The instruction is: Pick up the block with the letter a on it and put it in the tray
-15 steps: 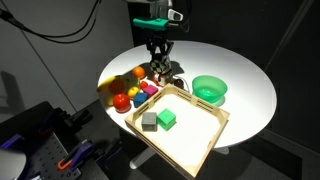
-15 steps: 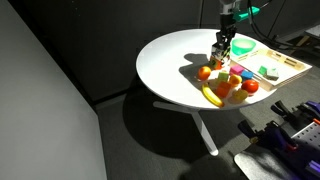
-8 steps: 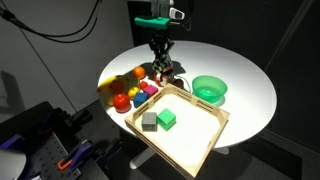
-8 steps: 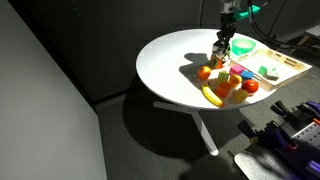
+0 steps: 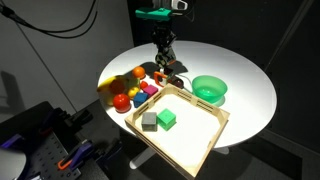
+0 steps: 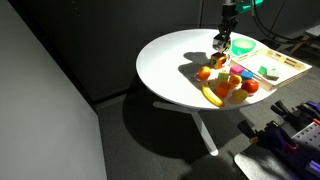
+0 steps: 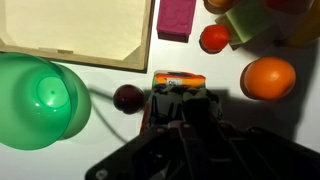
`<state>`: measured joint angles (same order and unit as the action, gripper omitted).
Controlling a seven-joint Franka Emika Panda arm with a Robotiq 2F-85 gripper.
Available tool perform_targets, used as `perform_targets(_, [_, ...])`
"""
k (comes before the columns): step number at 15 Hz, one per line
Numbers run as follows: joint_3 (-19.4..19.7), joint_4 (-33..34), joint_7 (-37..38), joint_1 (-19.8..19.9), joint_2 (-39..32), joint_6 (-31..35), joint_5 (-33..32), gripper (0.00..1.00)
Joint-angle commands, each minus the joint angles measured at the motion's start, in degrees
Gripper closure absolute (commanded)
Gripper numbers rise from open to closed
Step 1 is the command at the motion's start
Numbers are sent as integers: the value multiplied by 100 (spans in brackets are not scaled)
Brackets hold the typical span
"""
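Wrist view: your tool (image 7: 180, 108) looks closed on the block with the letter a (image 7: 180, 81), with dark fingers against both of its sides. The letter is not readable.
Block position: it is at the tool's tips over the white tabletop (image 7: 110, 125), just outside the tray (image 7: 80, 25). You cannot tell whether it has cleared the surface.
Neighbours: a dark red ball (image 7: 127, 97) lies just beside the block, between it and the green bowl (image 7: 40, 95). An orange (image 7: 268, 78) is near on the opposite side.
Tray contents: in an exterior view, a grey cube (image 5: 149, 120) and a green cube (image 5: 167, 118) sit at one end.
Risk, carry: if you travel low, the block may clip the raised rim and twist out of the grip.
Risk, sweep: a low sideways move could knock the ball rolling.
Risk, release: if you let go high, the block may bounce off the cubes or out of the tray.
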<state>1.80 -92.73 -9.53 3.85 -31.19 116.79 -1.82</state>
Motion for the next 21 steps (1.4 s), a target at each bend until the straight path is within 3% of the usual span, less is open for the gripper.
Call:
perform_targets(1, [-18, -37, -121, 96, 156, -98, -8, 96])
perform_targets(13, [236, -526, -122, 524, 617, 31, 20, 96])
perform_targets(21, [269, -1256, -174, 593, 813, 353, 48, 96])
